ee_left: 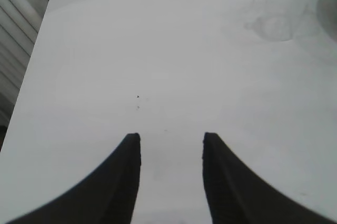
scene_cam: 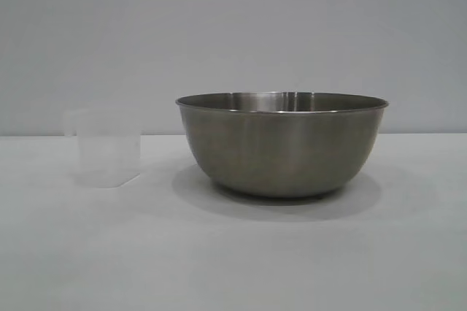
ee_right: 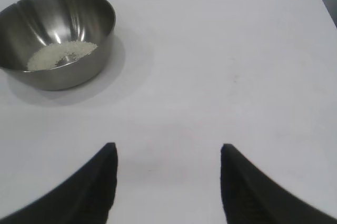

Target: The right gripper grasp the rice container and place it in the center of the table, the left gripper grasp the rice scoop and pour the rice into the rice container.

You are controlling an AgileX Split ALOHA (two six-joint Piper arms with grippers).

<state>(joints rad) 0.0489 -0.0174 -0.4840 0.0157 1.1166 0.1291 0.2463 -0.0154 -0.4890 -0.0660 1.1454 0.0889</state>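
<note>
Seeing off-white rice heaped inside the round steel bowl, clear plastic cup upright beside it on my white worktop; both grippers, left and right, hover with fingers apart, empty.

No legible text or markings

The light is bright and soft. The rice container casts a faint shadow on the table. The rice scoop looks washed out and blurry in the left wrist view.
</note>
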